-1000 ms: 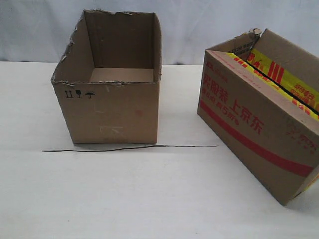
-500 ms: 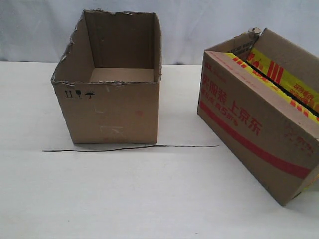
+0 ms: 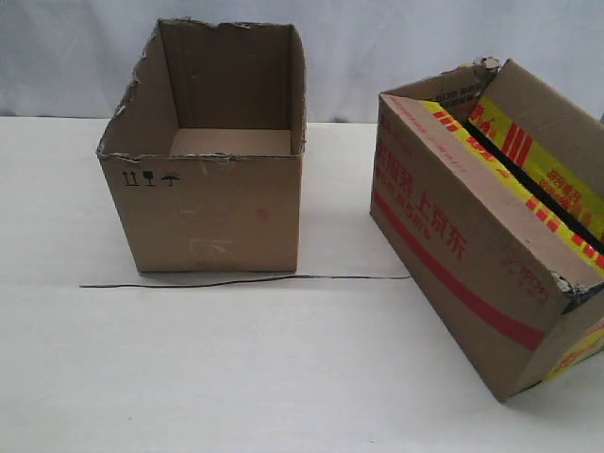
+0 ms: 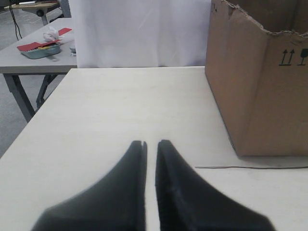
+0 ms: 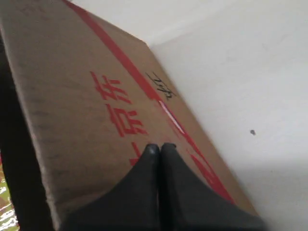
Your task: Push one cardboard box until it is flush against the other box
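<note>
Probably a lab: white backdrop curtain (image 4: 139, 33), pale worktable (image 3: 283, 368), cluttered side table (image 4: 26, 62).

My exterior camera looks down across the tabletop (image 3: 236, 377), taking in the plain box (image 3: 212, 212) and the taped box (image 3: 453, 245). My left wrist camera rides low behind its claw (image 4: 150, 143), sharing the plain box's corner; my right one sits close against the taped box's printed side.

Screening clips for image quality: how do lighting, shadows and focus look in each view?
Exterior view: soft even light, no glare, faint shadows under the cardboard box and the other box. Left wrist view: the left gripper is blurred up close, background sharp. Right wrist view: the right gripper is soft-edged, the red print slightly blurred.
</note>
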You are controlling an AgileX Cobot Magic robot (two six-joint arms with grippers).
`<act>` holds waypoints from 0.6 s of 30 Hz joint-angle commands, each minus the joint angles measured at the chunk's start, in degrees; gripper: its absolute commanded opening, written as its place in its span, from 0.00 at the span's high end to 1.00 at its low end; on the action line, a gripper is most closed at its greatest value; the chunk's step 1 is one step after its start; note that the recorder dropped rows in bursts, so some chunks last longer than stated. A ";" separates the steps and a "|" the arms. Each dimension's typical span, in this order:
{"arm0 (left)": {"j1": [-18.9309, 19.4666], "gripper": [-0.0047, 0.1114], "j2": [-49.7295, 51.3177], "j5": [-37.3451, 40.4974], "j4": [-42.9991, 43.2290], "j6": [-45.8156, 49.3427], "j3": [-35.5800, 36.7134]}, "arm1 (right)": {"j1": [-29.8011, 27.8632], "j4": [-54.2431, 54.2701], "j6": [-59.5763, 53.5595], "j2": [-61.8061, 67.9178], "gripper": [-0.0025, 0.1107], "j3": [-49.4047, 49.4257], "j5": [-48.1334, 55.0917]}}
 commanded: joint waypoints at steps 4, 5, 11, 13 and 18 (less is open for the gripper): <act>-0.46 0.96 -0.05 -0.69 -0.39 -0.23 0.09 | 3.28 4.36 -3.51 0.57 0.98 2.27 0.86; -0.46 0.96 -0.05 -0.69 -0.39 -0.23 0.09 | 4.34 4.36 -3.62 0.84 0.98 2.36 0.86; -0.46 0.96 -0.05 -0.69 -0.39 -0.23 0.09 | 12.31 4.51 -3.62 3.00 0.98 2.36 0.15; -0.46 0.96 -0.05 -0.69 -0.39 -0.23 0.09 | 14.38 5.60 -3.62 3.71 0.98 2.36 0.02; -0.46 0.96 -0.05 -0.69 -0.39 -0.23 0.09 | 17.76 8.12 -5.08 4.64 0.98 2.36 -1.72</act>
